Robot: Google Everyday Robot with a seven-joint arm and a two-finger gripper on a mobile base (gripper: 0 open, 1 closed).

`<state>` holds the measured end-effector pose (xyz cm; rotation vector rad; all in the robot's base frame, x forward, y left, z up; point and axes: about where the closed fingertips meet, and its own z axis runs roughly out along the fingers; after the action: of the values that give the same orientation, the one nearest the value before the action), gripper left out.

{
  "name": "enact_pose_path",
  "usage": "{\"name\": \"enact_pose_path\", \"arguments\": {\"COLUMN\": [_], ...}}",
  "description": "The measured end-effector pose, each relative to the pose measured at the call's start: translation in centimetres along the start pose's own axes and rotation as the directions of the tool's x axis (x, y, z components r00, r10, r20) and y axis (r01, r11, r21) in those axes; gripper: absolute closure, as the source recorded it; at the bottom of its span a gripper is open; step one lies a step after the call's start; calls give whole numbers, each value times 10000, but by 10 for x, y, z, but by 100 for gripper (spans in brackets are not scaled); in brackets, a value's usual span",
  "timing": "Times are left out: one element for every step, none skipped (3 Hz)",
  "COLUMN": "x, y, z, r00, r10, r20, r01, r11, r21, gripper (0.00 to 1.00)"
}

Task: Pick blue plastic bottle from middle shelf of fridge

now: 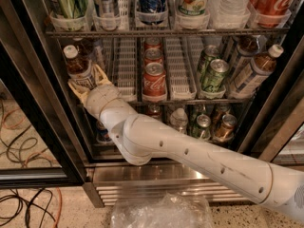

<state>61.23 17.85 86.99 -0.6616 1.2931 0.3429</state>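
Observation:
The blue plastic bottle point(78, 66), brown drink with a white cap and a white label, stands at the left end of the middle shelf point(126, 65) of the fridge point(166, 184). My gripper point(88, 81) reaches in from the lower right on a long white arm. It is closing, with one finger on each side of the bottle's lower label. The bottle's base is hidden behind the gripper.
Red Coca-Cola cans point(154, 80) fill the centre lane, green cans point(213, 74) stand to their right, and two similar bottles point(256, 71) lean at the far right. The black door frame point(33, 103) is close on the left. Crumpled clear plastic point(161, 213) and cables point(19, 205) lie on the floor.

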Motion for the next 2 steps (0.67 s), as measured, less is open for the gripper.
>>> {"name": "enact_pose_path", "arguments": {"x": [0, -12], "y": [0, -1], "z": [0, -8], "r00": [10000, 9991], "r10": [0, 83], "r20": [0, 410], "r01": [0, -86], "r11": [10000, 9999], "r21": [0, 71], "gripper": [100, 100]}}
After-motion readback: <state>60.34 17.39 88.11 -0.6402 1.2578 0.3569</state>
